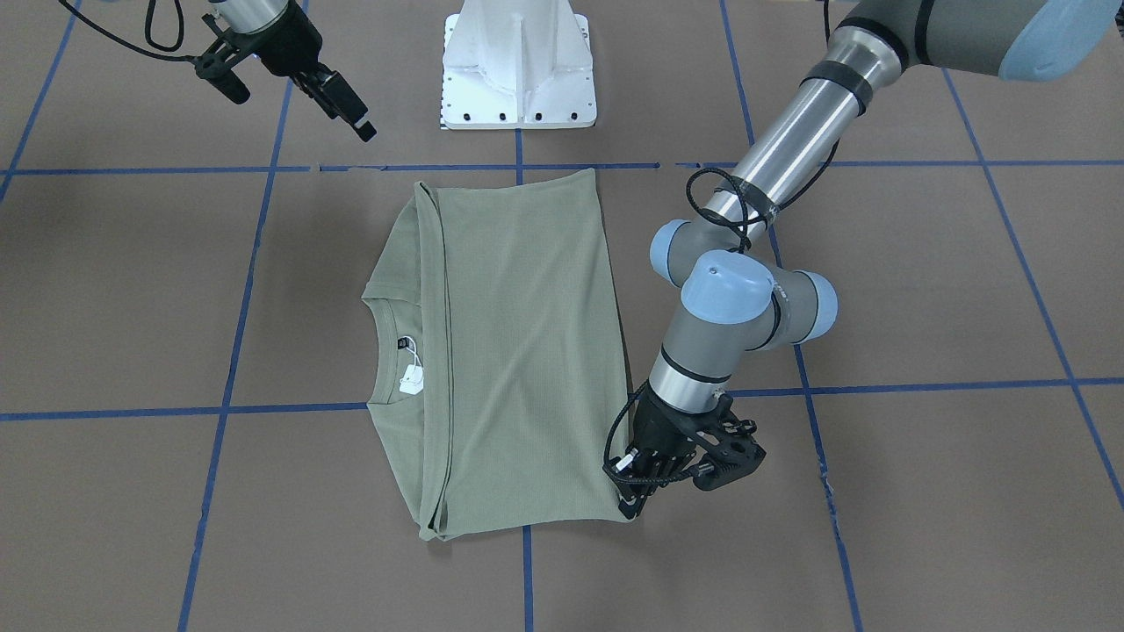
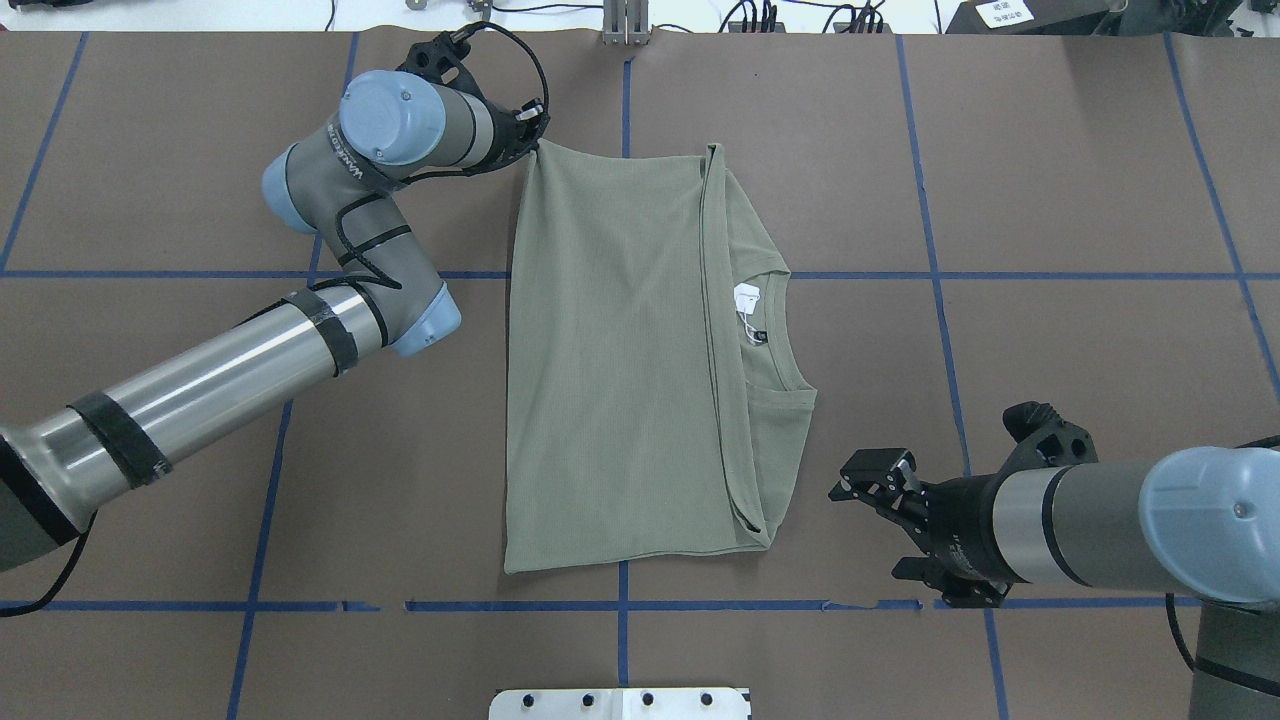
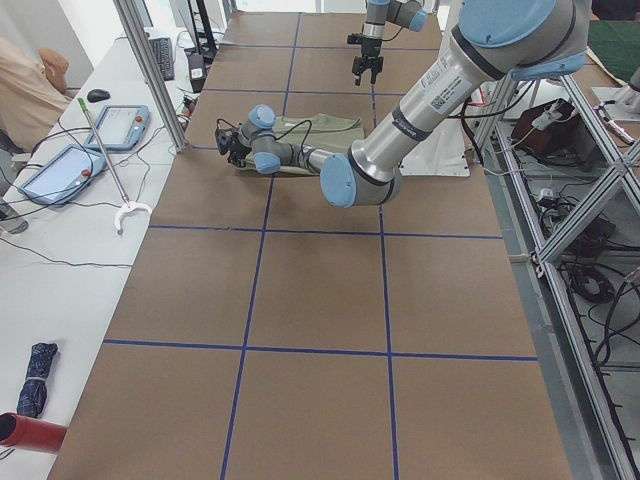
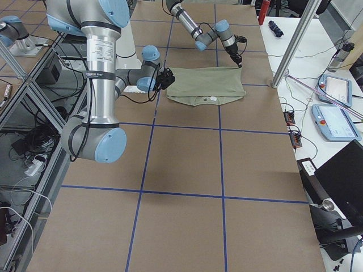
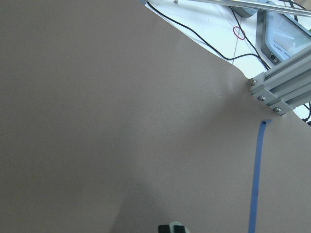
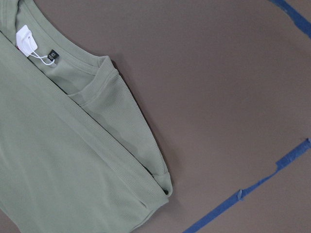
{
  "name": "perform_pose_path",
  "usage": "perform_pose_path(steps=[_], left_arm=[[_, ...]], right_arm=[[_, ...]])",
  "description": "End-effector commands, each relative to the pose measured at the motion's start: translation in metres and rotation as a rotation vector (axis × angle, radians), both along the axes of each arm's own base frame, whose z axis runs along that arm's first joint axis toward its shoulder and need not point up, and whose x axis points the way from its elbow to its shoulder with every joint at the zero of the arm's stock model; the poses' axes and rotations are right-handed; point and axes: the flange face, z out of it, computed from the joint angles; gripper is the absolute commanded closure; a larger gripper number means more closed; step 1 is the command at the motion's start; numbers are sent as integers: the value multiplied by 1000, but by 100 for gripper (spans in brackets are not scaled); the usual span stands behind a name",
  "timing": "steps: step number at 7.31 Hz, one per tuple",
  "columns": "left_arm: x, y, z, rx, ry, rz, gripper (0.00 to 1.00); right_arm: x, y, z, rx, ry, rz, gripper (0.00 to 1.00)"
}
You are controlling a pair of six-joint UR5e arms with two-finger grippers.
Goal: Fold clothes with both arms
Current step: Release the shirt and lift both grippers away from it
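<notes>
From across the table, the green shirt (image 1: 527,351) lies flat on the brown table (image 1: 922,290), folded into a rough rectangle. Its collar and white hang tag (image 1: 412,380) show along the side toward the right arm. The left gripper (image 1: 634,502) is down at the shirt's corner farthest from the white pedestal (image 1: 518,79), tips against the cloth. They pinch it. The right gripper (image 1: 303,112) hangs clear of the shirt, fingers spread wide and empty.

Overhead, the right gripper gapes just off the shirt's collar-side edge.

The left wrist camera shows mostly bare table and a blue tape line (image 5: 256,179).

The right wrist camera looks down on the folded shoulder, collar and tag
</notes>
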Motion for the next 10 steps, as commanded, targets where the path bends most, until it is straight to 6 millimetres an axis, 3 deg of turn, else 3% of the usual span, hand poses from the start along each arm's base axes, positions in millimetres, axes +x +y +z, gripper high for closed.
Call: perform_pose_path(steps=[1,2,3,4,5,6,7,9,10], left_arm=[[-5,-12,3,3,-22,-40,100],[-6,-13,6,6,-30,-41,100],[-6,-13,8,25,-49,-29,93],[-13,-19,13,64,-92,-14,60],[-28,-28,27,90,-139,-9,52],[-43,-31,45,102,-167,-3,51],[-58,-22,52,122,-160,0,51],[-90,29,73,133,-86,104,51],[-100,42,70,146,-64,121,50]], right_arm=[[-9,-26,6,73,28,17,0],[-11,-39,13,109,52,19,0],[-22,-56,5,129,87,23,0],[-46,-77,-21,131,157,18,0],[-74,-91,-52,161,243,-30,0],[-89,-98,-57,191,290,-69,0],[-92,-99,-54,256,310,-123,0],[-112,-105,-38,461,380,-328,0],[-129,-106,-29,516,362,-483,0]])
